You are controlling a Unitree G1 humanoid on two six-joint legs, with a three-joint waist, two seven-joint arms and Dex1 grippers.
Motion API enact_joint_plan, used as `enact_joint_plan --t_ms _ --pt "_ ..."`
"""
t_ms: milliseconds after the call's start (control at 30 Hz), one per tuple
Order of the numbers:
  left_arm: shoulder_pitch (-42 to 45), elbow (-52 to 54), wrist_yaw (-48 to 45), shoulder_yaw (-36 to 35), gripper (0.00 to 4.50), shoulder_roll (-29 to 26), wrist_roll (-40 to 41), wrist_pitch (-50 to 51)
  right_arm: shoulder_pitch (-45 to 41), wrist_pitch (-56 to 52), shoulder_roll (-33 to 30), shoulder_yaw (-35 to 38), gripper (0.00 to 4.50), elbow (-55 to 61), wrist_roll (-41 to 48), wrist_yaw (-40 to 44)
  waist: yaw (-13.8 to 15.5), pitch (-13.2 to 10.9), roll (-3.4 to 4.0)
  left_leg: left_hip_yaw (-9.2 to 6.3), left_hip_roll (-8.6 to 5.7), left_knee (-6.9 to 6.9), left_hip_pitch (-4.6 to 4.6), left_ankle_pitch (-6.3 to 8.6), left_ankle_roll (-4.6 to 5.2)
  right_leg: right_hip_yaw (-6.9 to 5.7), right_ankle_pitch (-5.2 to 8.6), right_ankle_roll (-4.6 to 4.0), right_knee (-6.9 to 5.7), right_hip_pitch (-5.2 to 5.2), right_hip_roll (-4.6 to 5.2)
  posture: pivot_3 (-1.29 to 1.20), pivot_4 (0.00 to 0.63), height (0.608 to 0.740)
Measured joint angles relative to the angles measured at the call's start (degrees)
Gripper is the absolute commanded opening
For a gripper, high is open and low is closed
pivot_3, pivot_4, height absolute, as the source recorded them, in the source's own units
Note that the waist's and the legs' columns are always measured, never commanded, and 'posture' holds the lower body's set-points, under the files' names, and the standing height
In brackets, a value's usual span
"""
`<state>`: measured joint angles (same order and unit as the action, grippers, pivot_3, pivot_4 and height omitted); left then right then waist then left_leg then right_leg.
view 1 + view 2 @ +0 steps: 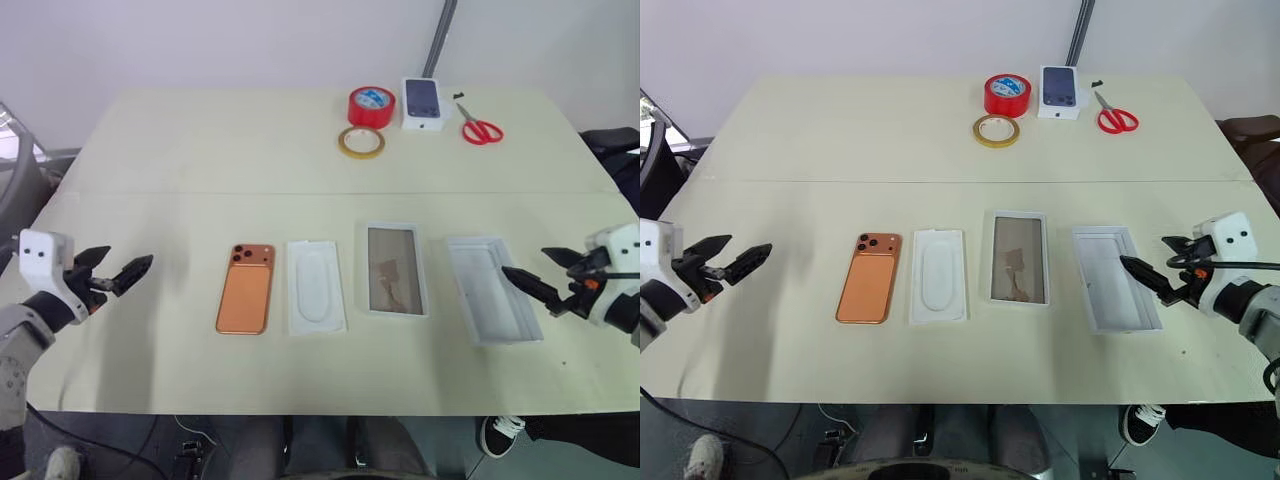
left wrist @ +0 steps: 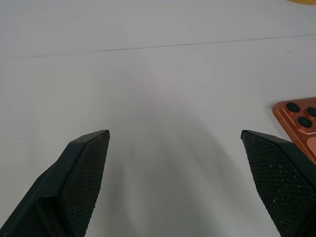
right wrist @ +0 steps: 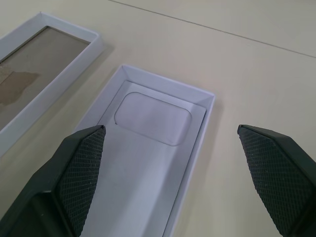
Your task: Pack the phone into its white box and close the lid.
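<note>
Copper-orange phone (image 1: 245, 288) is lying face down on the table (image 1: 200, 150), lenses toward the far edge, so I'm using it as the landmark. Just right of it an insert (image 1: 316, 286) is sitting flat, then the box (image 1: 396, 269) with its glossy brownish inside facing up, then the lid (image 1: 492, 288) lying open side up, farthest from the phone. All four are sitting apart in one row. Left gripper (image 1: 112, 271) is hovering well left of the phone, fingers spread wide, gripping nothing. Right gripper (image 1: 543, 274) is hanging at the lid's right edge, also gaping and empty. Way beyond the phone, tape rolls (image 1: 371, 106), a smaller box (image 1: 423, 103) and scissors (image 1: 479, 127) are sitting near the far edge.
</note>
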<state>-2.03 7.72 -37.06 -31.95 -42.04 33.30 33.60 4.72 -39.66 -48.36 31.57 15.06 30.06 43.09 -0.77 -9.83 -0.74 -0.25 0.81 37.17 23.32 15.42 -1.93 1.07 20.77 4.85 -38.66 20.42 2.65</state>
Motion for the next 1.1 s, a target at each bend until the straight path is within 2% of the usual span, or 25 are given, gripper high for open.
enact_joint_plan --t_ms 333,567,667,833,933,1100 --pt "1.42 4.32 2.29 0.23 4.46 1.70 2.44 2.56 -3.15 -0.14 -0.43 -2.01 4.47 0.41 0.14 0.15 0.06 0.00 0.00 0.00 -0.01 0.04 0.00 0.00 0.00 0.00 0.00 0.00 -0.04 -0.01 0.00 0.00 0.150 0.740" --pt "7.12 12.23 5.56 9.34 4.46 7.56 6.25 7.95 -8.69 -1.18 -0.58 -10.02 4.47 6.08 0.46 0.27 0.05 0.00 -0.01 0.00 -0.01 0.11 0.02 -0.01 -0.01 0.01 -0.01 0.02 -0.11 0.01 -0.05 0.00 0.150 0.740" --pt "9.70 15.46 7.68 13.37 4.46 10.05 9.50 12.23 -11.33 -1.19 -0.54 -14.50 4.47 9.48 0.48 0.44 0.05 0.01 -0.03 -0.03 -0.01 0.14 0.02 -0.01 -0.01 0.01 -0.01 0.02 -0.16 0.02 -0.09 0.00 0.150 0.740" --pt "11.69 19.83 13.96 15.95 4.46 12.01 16.29 22.16 -14.90 -1.12 0.39 -20.07 4.47 10.37 0.04 0.04 -0.03 0.01 -0.02 -0.02 -0.01 0.20 0.02 -0.01 -0.01 0.02 -0.01 0.02 -0.22 0.02 -0.09 0.00 0.150 0.740" --pt "11.79 22.49 18.74 18.71 4.46 13.17 19.32 28.14 -15.43 -0.35 0.98 -21.76 4.47 10.37 -0.56 -0.09 0.17 0.01 -0.03 -0.04 -0.01 0.24 0.03 -0.01 -0.01 0.01 0.00 0.02 -0.24 0.01 -0.09 0.00 0.150 0.740" --pt "13.06 22.51 27.76 18.34 4.46 15.74 24.27 36.00 -13.02 0.80 1.14 -22.25 4.47 10.42 -1.45 -0.07 0.15 0.01 -0.04 -0.05 -0.02 0.31 0.03 -0.01 -0.01 0.01 0.00 0.02 -0.29 0.01 -0.10 0.00 0.150 0.740"
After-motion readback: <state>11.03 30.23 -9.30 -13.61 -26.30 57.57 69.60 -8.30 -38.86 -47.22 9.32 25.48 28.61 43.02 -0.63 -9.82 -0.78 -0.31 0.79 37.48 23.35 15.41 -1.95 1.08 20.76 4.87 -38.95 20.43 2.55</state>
